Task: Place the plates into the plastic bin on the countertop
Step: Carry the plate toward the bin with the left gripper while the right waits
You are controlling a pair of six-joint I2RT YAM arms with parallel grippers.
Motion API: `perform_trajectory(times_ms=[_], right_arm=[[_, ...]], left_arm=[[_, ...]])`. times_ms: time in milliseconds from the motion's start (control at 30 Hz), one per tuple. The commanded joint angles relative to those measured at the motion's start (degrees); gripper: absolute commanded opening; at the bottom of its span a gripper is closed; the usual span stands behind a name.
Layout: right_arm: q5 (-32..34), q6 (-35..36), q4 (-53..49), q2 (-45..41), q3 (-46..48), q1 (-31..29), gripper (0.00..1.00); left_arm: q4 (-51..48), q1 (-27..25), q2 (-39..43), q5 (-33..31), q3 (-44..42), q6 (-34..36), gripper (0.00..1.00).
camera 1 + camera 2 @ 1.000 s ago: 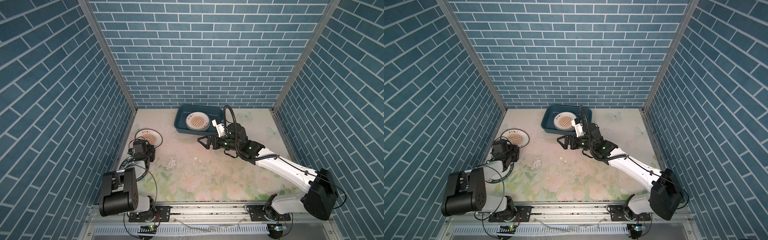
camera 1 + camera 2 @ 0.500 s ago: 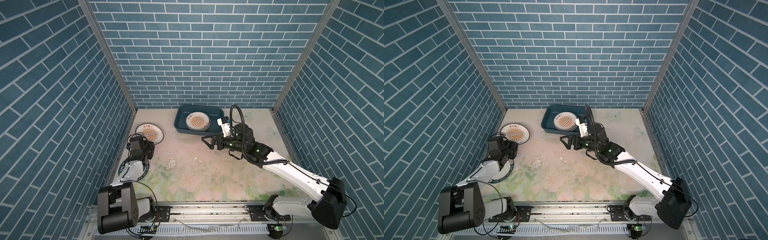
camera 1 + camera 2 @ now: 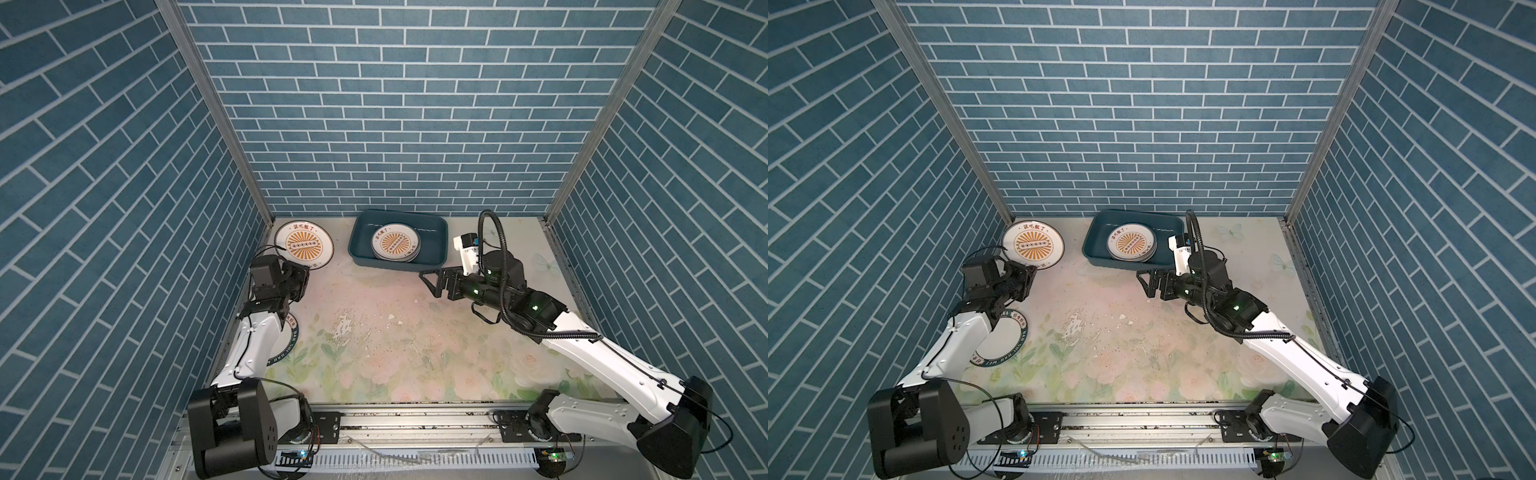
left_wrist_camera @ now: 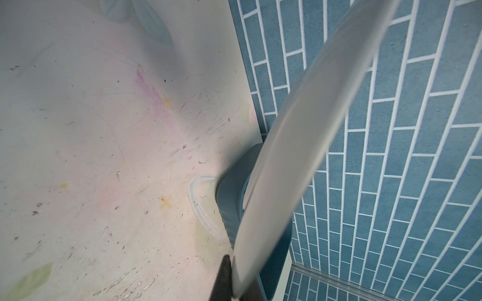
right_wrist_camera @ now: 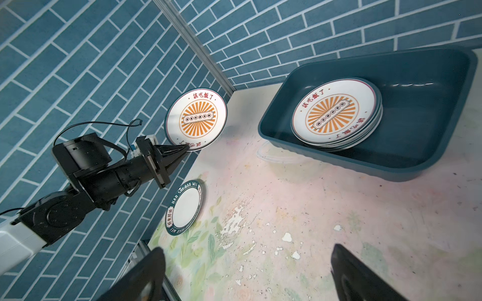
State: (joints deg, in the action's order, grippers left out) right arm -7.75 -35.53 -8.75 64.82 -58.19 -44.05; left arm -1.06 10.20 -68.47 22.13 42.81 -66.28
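My left gripper (image 3: 305, 271) (image 5: 186, 149) is shut on the near rim of a white plate with an orange sunburst (image 3: 304, 245) (image 3: 1032, 245) (image 5: 196, 120). It holds the plate tilted above the countertop (image 3: 395, 332) by the back left corner. In the left wrist view this plate (image 4: 300, 156) shows edge-on in front of the plastic bin (image 4: 229, 198). The teal bin (image 3: 434, 237) (image 5: 430, 117) at the back holds a stack of plates (image 3: 395, 243) (image 5: 333, 114). A green-lettered plate (image 3: 1005, 340) (image 5: 185, 207) lies flat, partly under my left arm. My right gripper (image 3: 430, 284) (image 5: 247, 276) is open and empty in front of the bin.
Blue brick walls (image 3: 124, 208) close in the left, back and right sides. A scuffed, peeled patch (image 3: 349, 328) marks the middle of the countertop. A metal rail (image 3: 395, 415) with both arm bases runs along the front edge.
My left arm has stretched out and carried the sunburst plate up and toward the back corner. My right gripper has drawn back to the right, still open.
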Motion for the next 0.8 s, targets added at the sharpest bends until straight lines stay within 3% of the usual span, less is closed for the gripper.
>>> perform_trajectory(times_ms=[0,767], right_arm=[[2.3,1.7,-2.0,-2.4,0.9,0.9,0.99],[4.8,1.3,-6.7,-9.8,4.2,6.9,0.98]], left_arm=[[0.1,-0.3,1.1,2.3,2.3,1.9,0.06],[0.0,-7.8,-8.5,8.3,12.7,5.4,0.06]])
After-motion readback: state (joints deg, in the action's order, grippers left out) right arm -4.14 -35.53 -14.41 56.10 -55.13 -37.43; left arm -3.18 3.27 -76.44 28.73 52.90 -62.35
